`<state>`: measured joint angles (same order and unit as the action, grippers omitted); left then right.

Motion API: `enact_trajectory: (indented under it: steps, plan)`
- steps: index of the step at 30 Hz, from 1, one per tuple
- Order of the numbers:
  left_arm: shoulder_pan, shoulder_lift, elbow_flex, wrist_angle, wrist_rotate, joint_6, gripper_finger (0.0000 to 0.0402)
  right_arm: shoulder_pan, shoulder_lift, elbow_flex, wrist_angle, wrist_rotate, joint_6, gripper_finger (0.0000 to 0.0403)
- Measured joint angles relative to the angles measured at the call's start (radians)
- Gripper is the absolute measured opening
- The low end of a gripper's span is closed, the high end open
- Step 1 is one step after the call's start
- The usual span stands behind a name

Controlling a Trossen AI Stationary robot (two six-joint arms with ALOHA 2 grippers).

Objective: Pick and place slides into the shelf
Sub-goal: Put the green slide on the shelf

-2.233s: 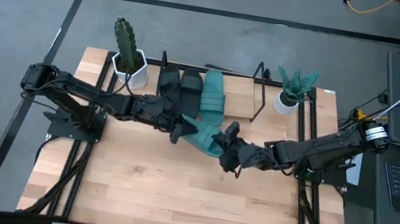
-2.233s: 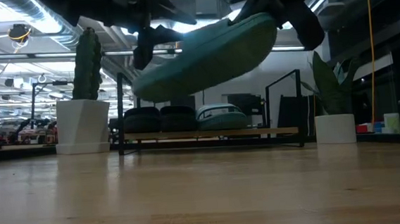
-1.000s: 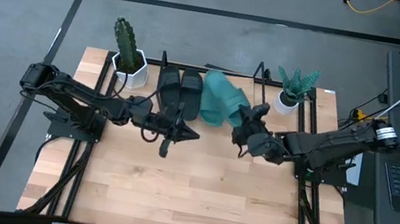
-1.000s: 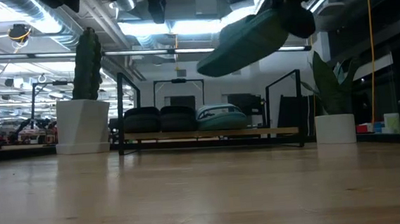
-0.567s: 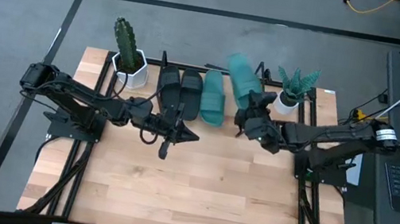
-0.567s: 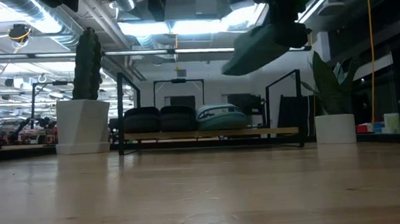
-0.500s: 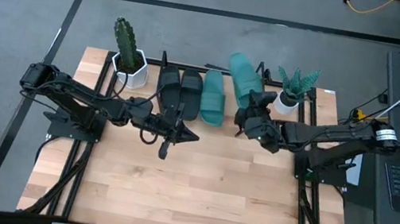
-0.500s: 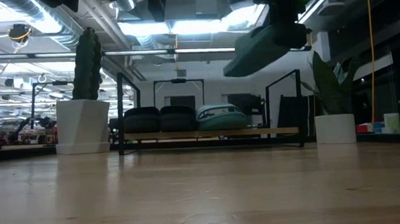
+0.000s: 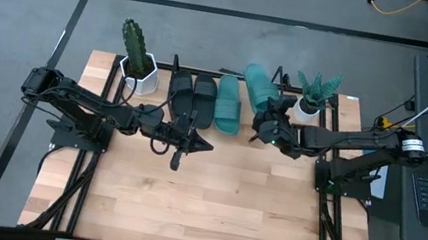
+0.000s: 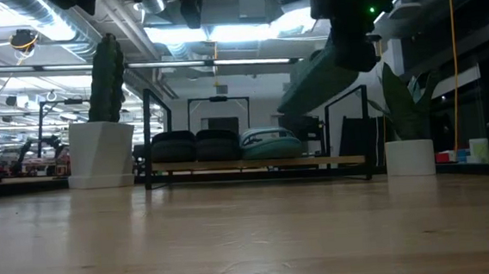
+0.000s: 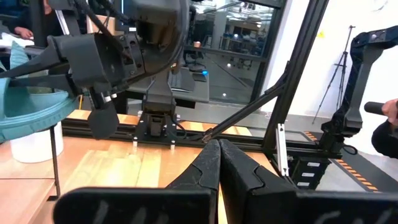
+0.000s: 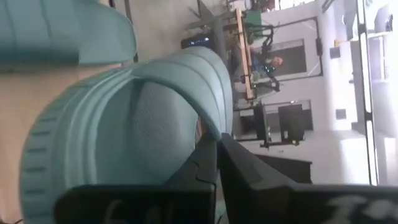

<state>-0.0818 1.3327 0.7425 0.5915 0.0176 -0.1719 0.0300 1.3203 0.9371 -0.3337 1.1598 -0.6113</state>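
Teal slide (image 9: pixel 259 86) between right jaws

High view straight down; low view level, table-height; both share shelf (image 9: pixel 226 96) (image 10: pixel 259 164).

Three slides (image 9: pixel 204 99) side by side on the shelf (image 9: pixel 258 114), fourth slide (image 9: pixel 259 84) above its right part

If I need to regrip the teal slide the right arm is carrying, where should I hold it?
Hold the teal slide at its toe end, coming from the table side as the right gripper does now. That leaves the heel pointing at the far side of the shelf, beside the other teal slide. The wide strap would probably work too.
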Motion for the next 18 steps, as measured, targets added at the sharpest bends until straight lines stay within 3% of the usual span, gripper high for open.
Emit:
enact_trajectory:
  steps: [18]
  plan:
    - [0.0,0.0,0.0,-0.024,-0.001,0.0,0.0,-0.017,0.161,0.0,-0.064,-0.029,0.164,0.0006]
